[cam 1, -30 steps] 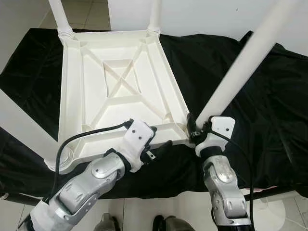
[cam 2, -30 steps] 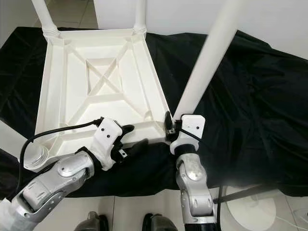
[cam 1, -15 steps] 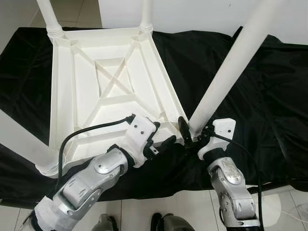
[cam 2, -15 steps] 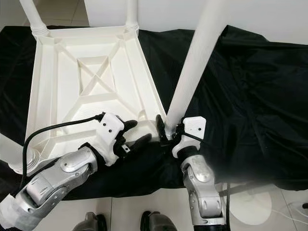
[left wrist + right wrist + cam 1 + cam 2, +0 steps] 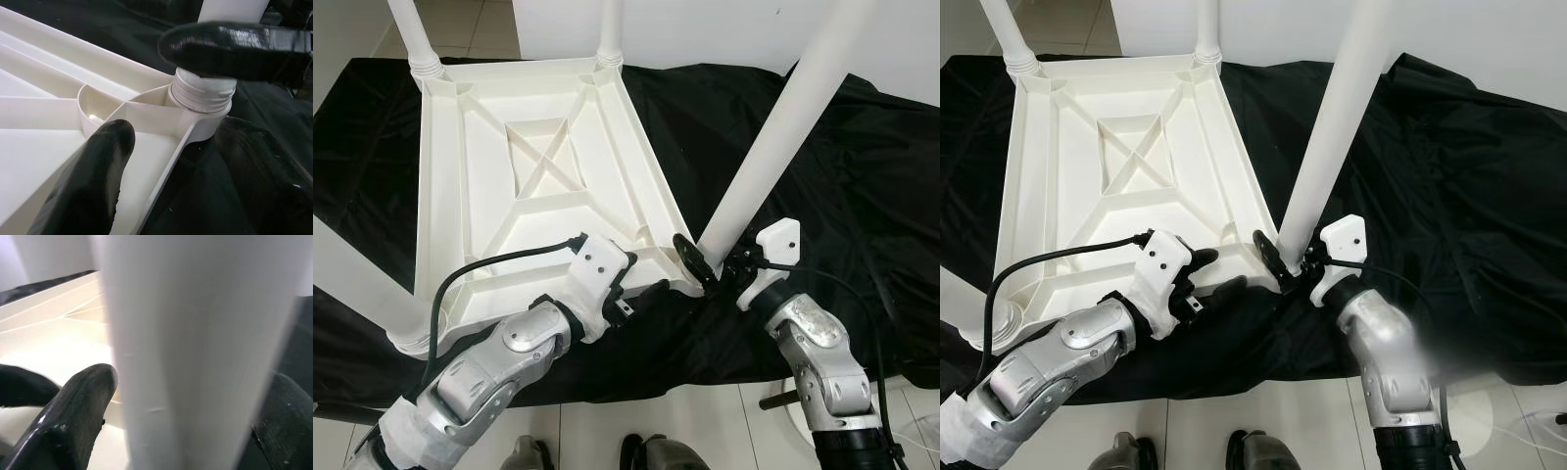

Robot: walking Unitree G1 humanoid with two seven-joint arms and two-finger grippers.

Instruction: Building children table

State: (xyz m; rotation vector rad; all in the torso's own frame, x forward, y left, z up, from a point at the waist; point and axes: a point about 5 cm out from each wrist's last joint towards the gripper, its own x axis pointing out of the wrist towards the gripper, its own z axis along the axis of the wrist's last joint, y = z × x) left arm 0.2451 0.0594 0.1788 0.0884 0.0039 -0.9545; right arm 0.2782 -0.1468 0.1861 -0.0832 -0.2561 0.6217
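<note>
White table leg (image 5: 773, 147) upright at upturned tabletop (image 5: 480, 196) corner, right gripper (image 5: 703, 266) clamped around it, left gripper (image 5: 644, 294) spread.

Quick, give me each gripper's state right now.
Left gripper: open, fingers straddling the tabletop rim near the corner socket.
Right gripper: shut on the table leg, near its threaded base.

Upturned white tabletop (image 5: 548, 186): fills the frame's left half; three legs stand at its upper left, upper centre and lower left corners.
Fourth leg (image 5: 773, 147): rises diagonally through centre-right, blocking crossings.
Black cloth (image 5: 862, 196): bare at right, open for a claw.
</note>
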